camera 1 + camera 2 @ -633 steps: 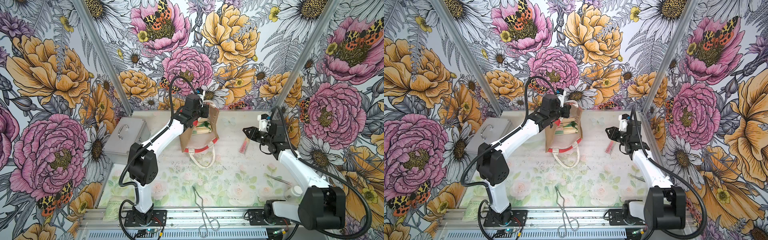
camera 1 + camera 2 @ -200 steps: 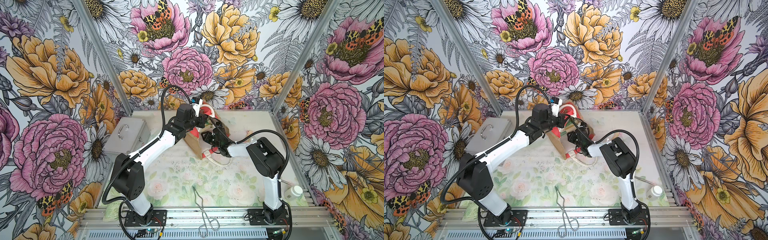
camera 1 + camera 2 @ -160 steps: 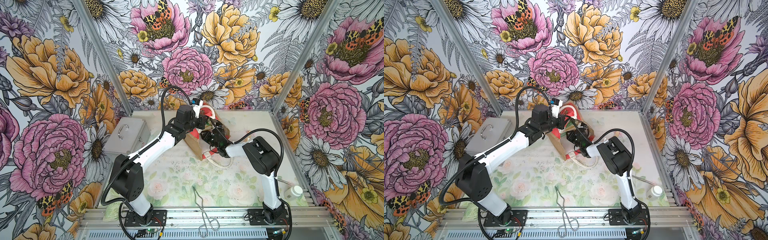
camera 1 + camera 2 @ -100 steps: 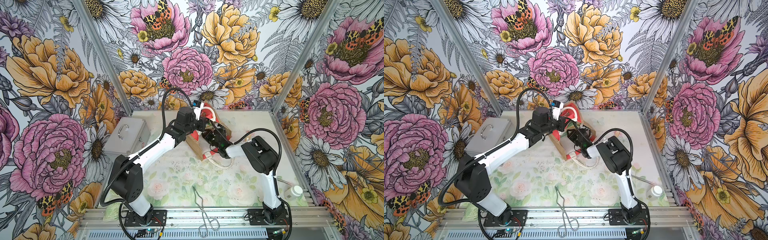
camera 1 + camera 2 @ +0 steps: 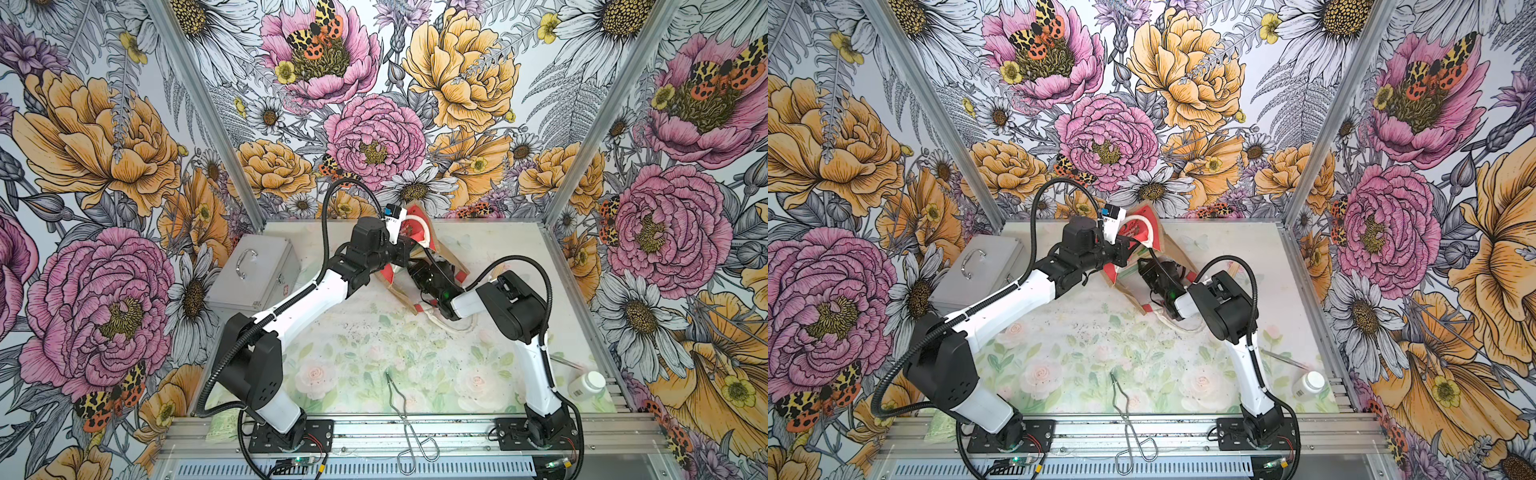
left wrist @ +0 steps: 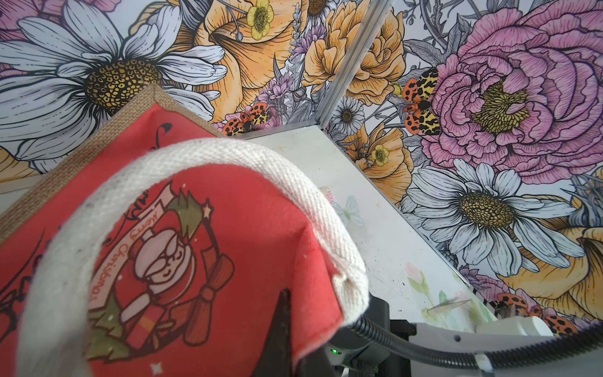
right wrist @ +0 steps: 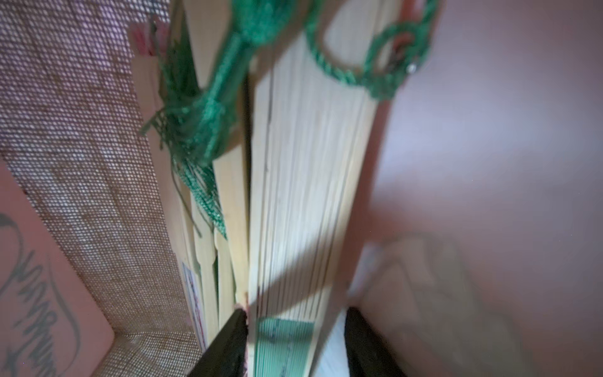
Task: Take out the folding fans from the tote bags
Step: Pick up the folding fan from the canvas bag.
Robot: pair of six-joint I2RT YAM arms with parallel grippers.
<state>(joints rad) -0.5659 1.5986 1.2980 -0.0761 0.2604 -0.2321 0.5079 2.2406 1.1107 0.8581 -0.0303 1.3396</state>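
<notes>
The boxy tan jute tote bag with red printed panels (image 5: 419, 226) is tipped up off the floral table (image 5: 353, 332), with its mouth facing the right arm. The left gripper (image 5: 405, 251) is clamped fully shut on the bag's rim, just beside the white rope handle (image 6: 202, 156), and carries that edge.

The right gripper (image 7: 293, 326) reaches deep inside the bag, so its tips are hidden in both top views. Its wrist view shows the jaws standing apart on either side of a slim closed folding fan with pale wooden slats and a green paper leaf (image 7: 300, 179). One finger touches the slats and the other seems to have a sliver of space beside it. I judge the fan straddled, not gripped. More fans (image 7: 225, 235) lie packed just beside it towards the jute wall. A green tassel (image 7: 202, 114) and its cord loop hang ahead of the fingers.

Several things could go wrong from here:
- If the jaws close off-centre, they could pinch a neighbouring slat too, dragging out two fans or wedging them.
- A grip on the outer slats alone might let the fan splay as it is pulled.
- The tassel cord could snag on the other fans.
- The finger nearest the pale lining could trap cloth, so a pull would tug the whole bag against the left gripper's hold on the rim.
</notes>
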